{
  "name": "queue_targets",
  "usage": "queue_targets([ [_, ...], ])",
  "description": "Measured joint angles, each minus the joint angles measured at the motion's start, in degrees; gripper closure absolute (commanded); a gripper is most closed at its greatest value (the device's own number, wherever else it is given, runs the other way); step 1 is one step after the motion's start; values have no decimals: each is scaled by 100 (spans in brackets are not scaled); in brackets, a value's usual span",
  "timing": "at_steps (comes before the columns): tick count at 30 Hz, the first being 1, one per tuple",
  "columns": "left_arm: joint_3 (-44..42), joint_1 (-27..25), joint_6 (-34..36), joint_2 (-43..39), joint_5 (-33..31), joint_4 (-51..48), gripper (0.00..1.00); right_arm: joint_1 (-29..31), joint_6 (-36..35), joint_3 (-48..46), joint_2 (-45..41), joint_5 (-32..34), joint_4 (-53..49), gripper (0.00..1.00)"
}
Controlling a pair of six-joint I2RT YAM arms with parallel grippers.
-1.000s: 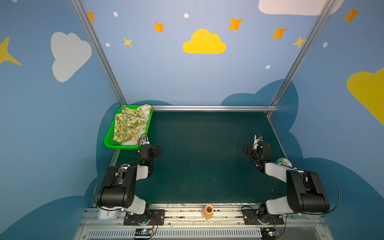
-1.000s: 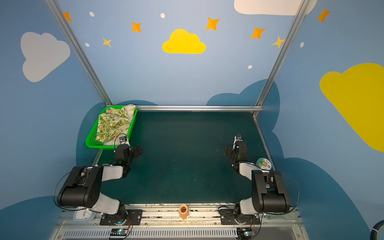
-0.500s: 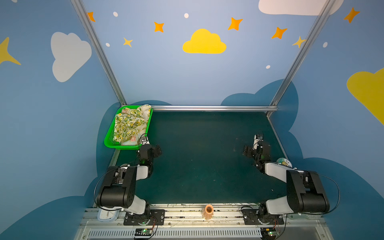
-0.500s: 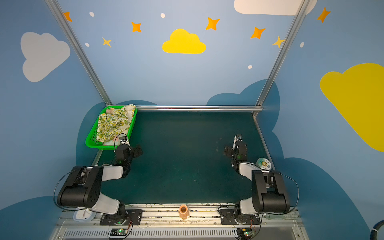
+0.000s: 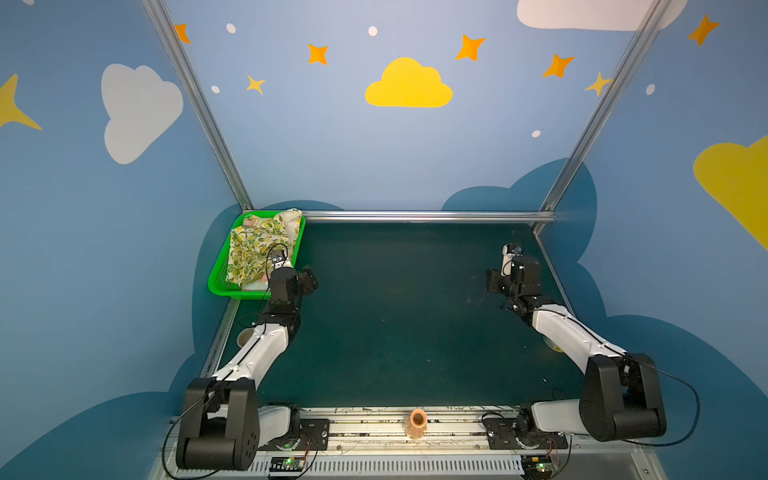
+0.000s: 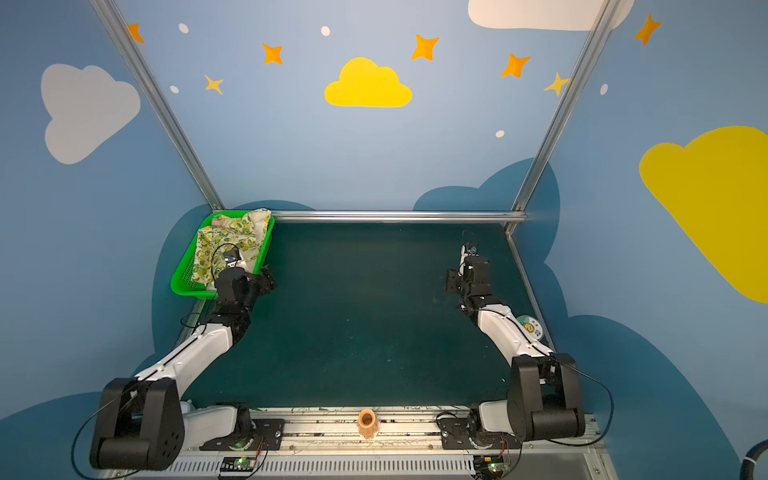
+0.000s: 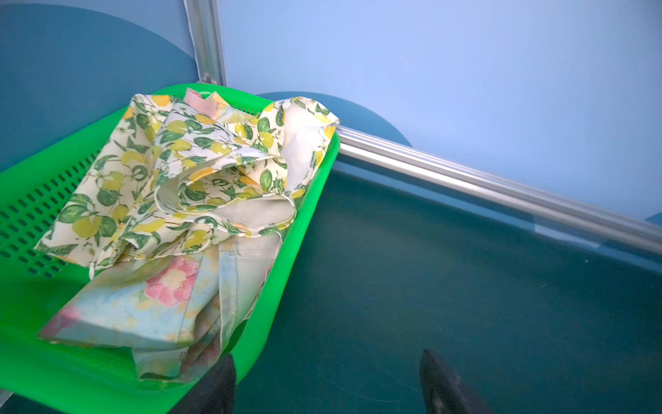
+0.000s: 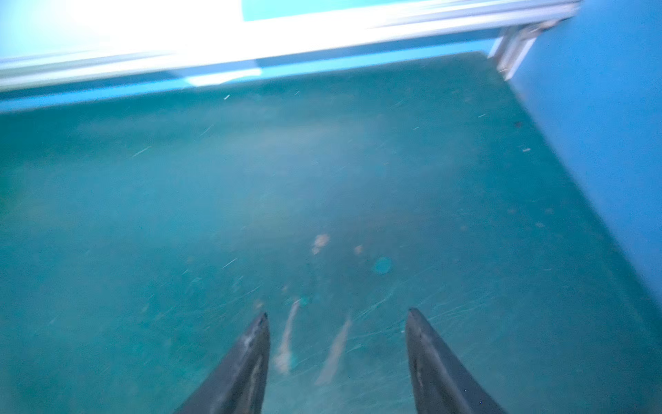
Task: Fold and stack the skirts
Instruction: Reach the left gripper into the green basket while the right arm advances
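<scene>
Left wrist view. The lemon skirt (image 7: 172, 172), cream cloth printed with yellow lemons and green leaves, lies crumpled on top inside the green basket (image 7: 295, 251). Its hem is rolled open to show a plain cream lining, and one corner drapes over the basket's rim. Beneath it, poking out toward the camera, lies the floral skirt (image 7: 150, 301), pale yellow with pink flowers and blue-green blotches, with a stitched seam showing along its edge. The basket's wall is perforated with rows of slots. The left gripper (image 7: 326, 358) has its jaws spread apart with nothing between them. One finger lies in front of the basket's near rim; whether it touches cannot be told.

In both top views the basket stands in the far left corner of the dark green table (image 5: 415, 324), with both skirts in it.

Right wrist view, blurred: the right gripper (image 8: 338, 312) is likewise spread, holding nothing, above the table.

A small round disc (image 6: 528, 324) lies beside the right arm; its print is too small to read.
</scene>
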Motion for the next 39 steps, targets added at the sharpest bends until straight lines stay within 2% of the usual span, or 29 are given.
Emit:
queue_targets([
  [7, 1714, 310, -756, 208, -321, -1644, 14, 420, 223, 450, 127, -24, -656, 41],
  [11, 2662, 807, -1235, 802, -437, -2380, 13, 514, 385, 671, 264, -225, -706, 41],
  [17, 3268, 1617, -1775, 1910, -227, -3143, 17, 577, 590, 1196, 756, -490, -791, 42],
  [23, 3628, 1965, -1956, 2715, 15, -3469, 19, 586, 658, 1554, 1241, -688, -931, 44],
  [34, 4306, 1965, -1932, 3504, 205, -3359, 28, 588, 688, 1976, 1574, -833, -1150, 44],
  [39, 4734, 1965, -1902, 3995, 358, -3309, 37, 588, 647, 2223, 1729, -837, -1296, 45],
])
